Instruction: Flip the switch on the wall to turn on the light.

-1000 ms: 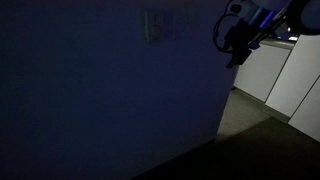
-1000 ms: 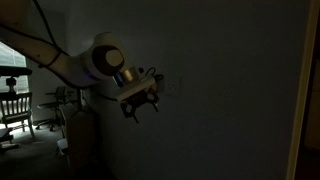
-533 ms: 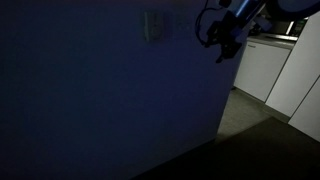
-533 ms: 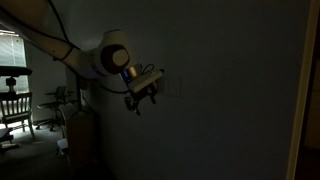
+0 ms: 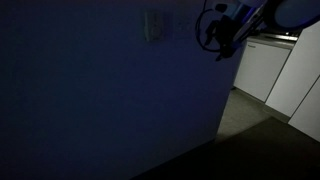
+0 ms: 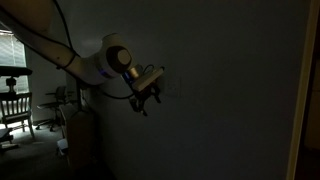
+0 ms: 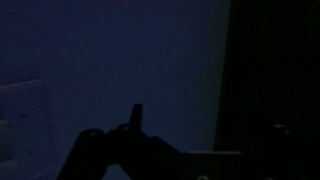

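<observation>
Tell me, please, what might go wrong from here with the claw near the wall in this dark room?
1. The room is dark and the wrist view shows little but silhouettes, so the claw may miss the switch plate, which it has not reached.
2. The claw hangs close to the wall; a misjudged push could scrape it.

- You have one wall switch (image 5: 153,25) to count.
- You are driving one arm (image 6: 95,62), and it carries one gripper (image 6: 142,104).
- You can see three pale cabinet fronts (image 5: 262,66).
- You can make out two chairs (image 6: 12,106) and one window (image 6: 10,48).
</observation>
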`<state>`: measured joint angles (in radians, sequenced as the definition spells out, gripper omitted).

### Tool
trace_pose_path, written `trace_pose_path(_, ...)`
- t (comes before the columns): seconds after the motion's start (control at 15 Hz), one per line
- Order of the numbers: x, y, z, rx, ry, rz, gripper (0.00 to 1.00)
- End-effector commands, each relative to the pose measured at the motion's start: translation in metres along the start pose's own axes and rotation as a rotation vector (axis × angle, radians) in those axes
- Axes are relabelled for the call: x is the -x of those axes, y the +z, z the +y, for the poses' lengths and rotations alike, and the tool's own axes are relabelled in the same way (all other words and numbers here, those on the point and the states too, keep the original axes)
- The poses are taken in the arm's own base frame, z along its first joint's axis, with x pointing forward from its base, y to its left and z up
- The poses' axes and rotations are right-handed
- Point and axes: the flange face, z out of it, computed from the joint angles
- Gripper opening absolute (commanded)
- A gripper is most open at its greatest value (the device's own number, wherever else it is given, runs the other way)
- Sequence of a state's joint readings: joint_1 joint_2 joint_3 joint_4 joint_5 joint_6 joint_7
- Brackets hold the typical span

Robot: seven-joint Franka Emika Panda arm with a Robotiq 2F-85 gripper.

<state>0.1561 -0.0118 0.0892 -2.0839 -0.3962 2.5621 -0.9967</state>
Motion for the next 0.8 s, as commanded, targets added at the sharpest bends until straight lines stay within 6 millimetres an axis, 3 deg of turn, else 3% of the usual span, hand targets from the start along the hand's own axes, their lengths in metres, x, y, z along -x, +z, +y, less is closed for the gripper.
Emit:
trace_pose_path(0.0,0.002,0.012,0.018,0.055,-0.058,-0.041,1.00)
trace_pose_path(0.33,-0.003,0.012,0.045,0.140,-0.146,-0.051,1.00)
trace_pose_path(0.73,-0.001,0.041,0.070,0.179,-0.129,-0.001,1.00)
